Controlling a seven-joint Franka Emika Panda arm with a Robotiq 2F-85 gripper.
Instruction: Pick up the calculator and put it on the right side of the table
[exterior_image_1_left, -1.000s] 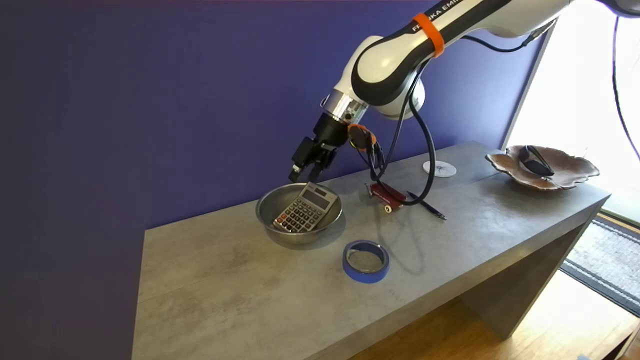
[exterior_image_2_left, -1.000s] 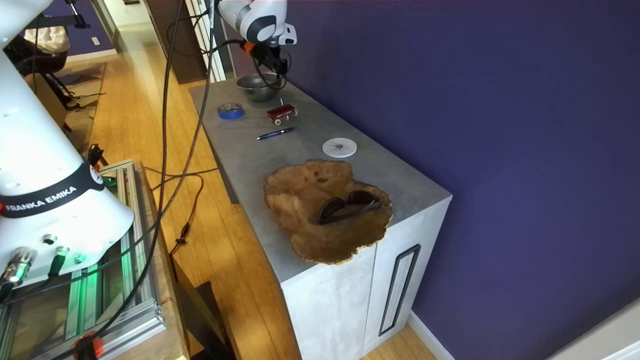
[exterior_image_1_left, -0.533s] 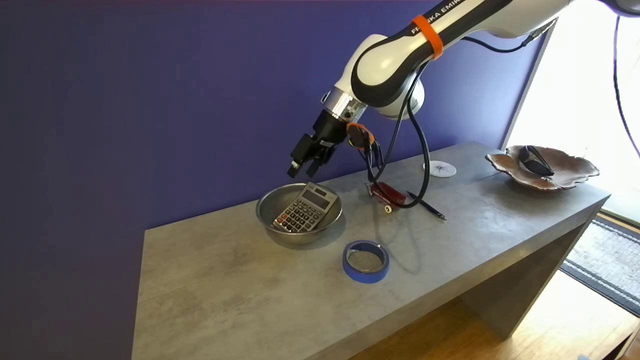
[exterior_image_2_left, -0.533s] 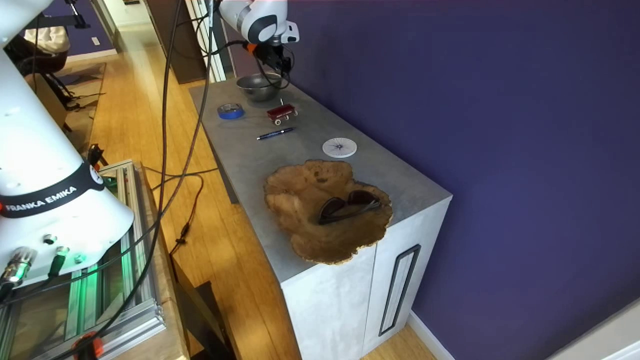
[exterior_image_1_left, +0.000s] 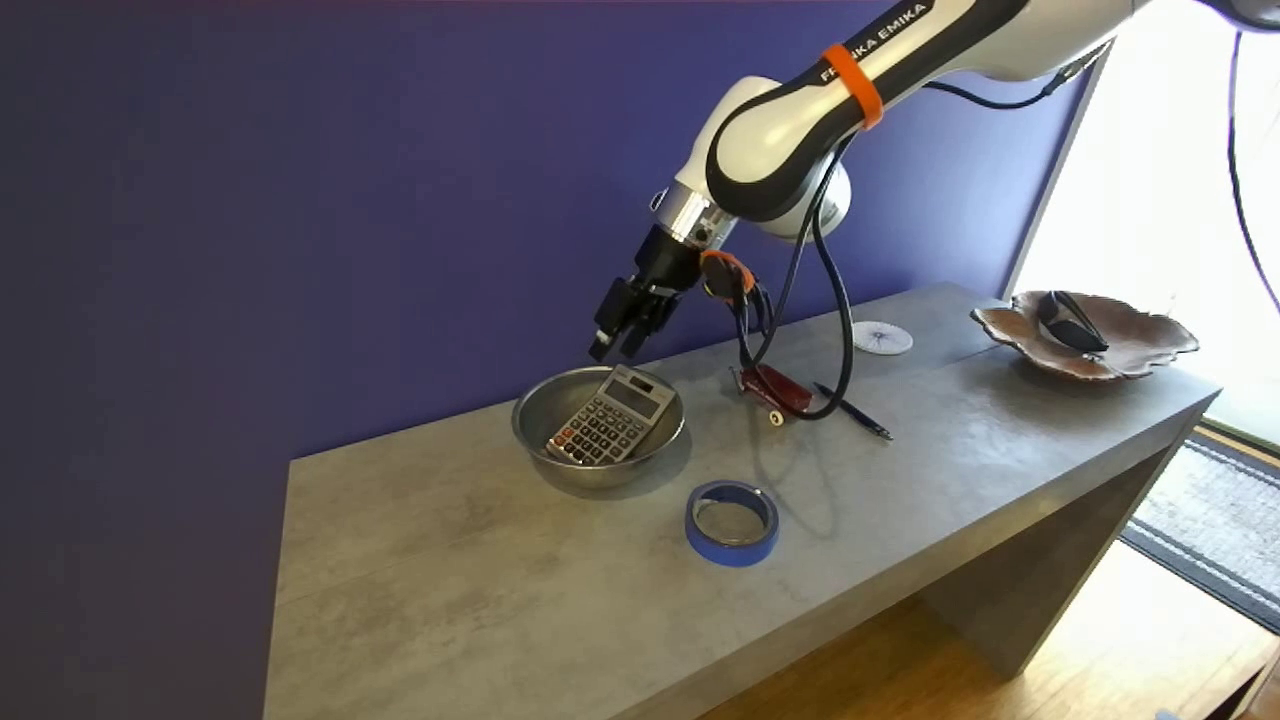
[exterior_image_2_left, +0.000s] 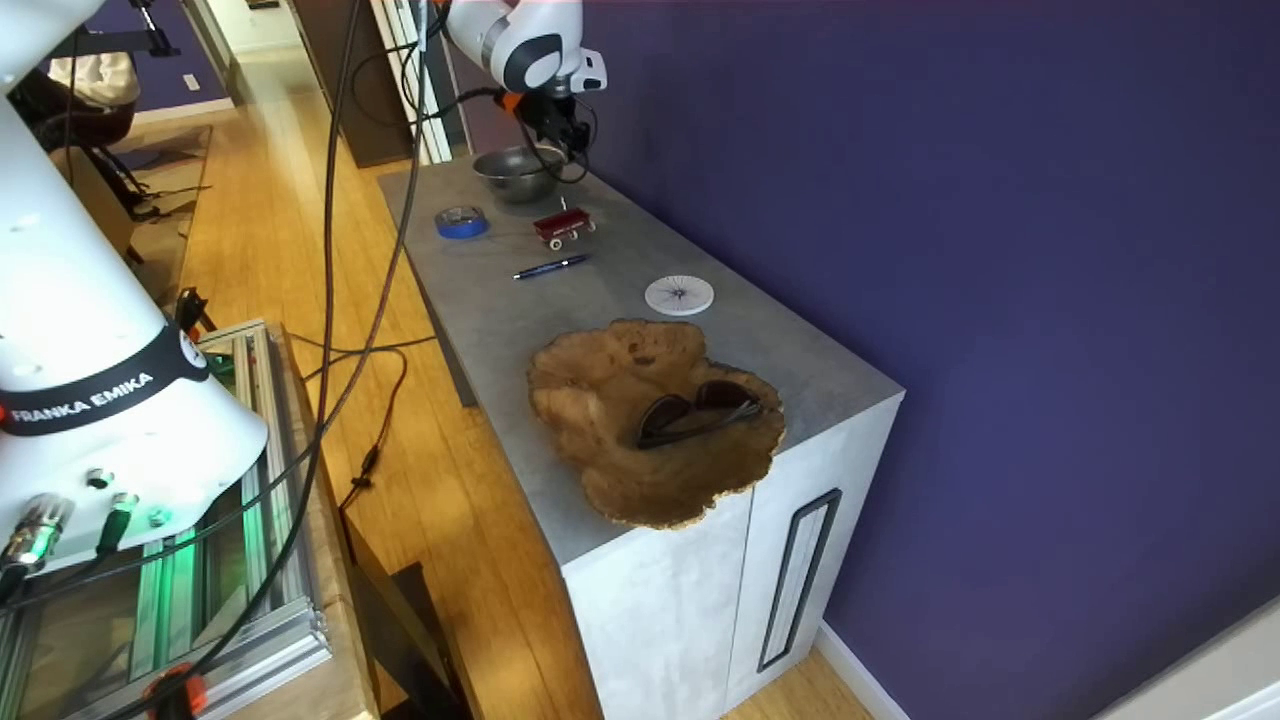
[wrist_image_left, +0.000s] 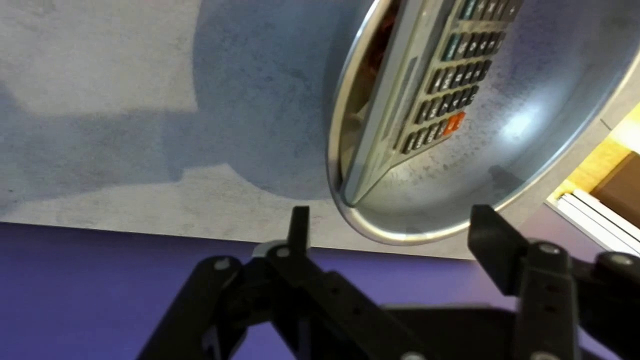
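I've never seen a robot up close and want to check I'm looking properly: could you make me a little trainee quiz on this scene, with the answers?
1. Where does the calculator rest?
2. True or false: the gripper is open and holds nothing.
3. What colour is the roll of tape? A red, B blue, C white.

Key
1. Tilted inside the metal bowl.
2. True.
3. B.
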